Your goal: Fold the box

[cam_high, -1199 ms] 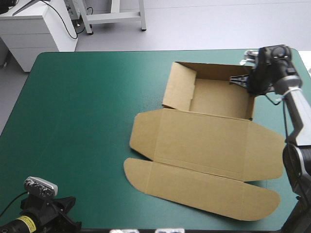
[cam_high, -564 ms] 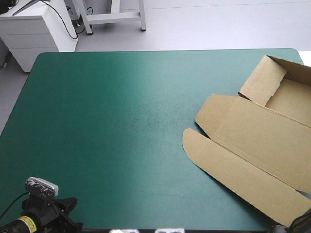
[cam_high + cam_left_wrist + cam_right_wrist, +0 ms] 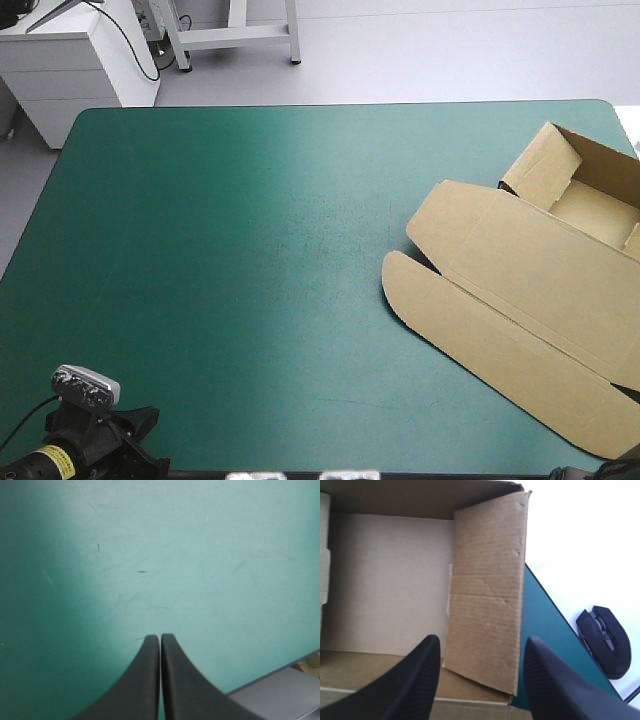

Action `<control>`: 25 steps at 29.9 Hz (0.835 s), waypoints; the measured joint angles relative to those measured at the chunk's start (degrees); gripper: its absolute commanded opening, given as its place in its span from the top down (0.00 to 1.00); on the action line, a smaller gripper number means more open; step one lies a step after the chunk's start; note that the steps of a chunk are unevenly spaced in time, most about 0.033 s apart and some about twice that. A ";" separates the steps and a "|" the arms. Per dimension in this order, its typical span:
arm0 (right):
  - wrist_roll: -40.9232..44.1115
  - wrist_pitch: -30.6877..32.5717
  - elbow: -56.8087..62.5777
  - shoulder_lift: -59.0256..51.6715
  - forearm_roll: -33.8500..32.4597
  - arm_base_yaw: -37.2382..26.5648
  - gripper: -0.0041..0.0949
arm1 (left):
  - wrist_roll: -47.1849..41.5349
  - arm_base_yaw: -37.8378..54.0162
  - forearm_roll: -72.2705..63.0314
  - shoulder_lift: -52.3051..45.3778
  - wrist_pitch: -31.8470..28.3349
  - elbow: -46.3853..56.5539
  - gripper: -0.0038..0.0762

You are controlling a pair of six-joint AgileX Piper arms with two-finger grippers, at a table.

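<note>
Bench: teal-green cover point(image 3: 220, 250), faintly scuffed.
Box: brown board box point(image 3: 540, 270) at the bench's right edge, walls raised, lid flat.
Left hand point(image 3: 160, 638): closed, over bare cover.
Right hand point(image 3: 482, 641): open, over the box's tray.

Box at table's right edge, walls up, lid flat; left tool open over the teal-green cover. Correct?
Not quite: the left tool is shut, closed to one pointed arch, as the left wrist view shows. The rest stands: the box lies at the right edge, walls up, lid flat.
</note>
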 measured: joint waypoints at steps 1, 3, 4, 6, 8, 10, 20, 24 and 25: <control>-0.46 0.00 0.14 -1.34 0.60 0.00 0.55 | 0.00 0.00 0.00 0.00 0.00 0.00 0.96; -0.98 0.05 1.02 -4.12 1.84 0.00 0.62 | 0.00 0.00 0.00 0.00 0.00 0.00 0.96; -1.18 0.05 1.73 -5.82 2.25 0.00 0.67 | 0.00 0.00 0.00 0.00 0.00 0.00 0.96; -1.73 0.05 3.71 -9.30 4.16 0.00 0.75 | 0.00 0.00 0.00 0.00 0.00 0.00 0.96; -3.10 0.05 7.19 -13.60 5.95 0.00 0.83 | 0.00 0.00 -0.06 0.00 0.00 0.00 0.96; -3.96 0.05 11.81 -18.04 7.48 0.00 0.88 | 0.00 0.00 -0.11 0.00 0.00 0.00 0.96; -11.17 -0.23 36.90 -41.73 10.17 8.42 0.91 | -0.44 0.00 -0.21 0.00 0.00 0.00 0.96; -13.80 -0.59 45.77 -51.38 10.39 13.58 0.91 | -0.44 0.00 -0.21 0.00 0.00 0.00 0.96; -14.06 -0.59 47.47 -53.25 10.39 14.27 0.91 | -0.44 0.00 -0.21 0.00 0.00 0.00 0.96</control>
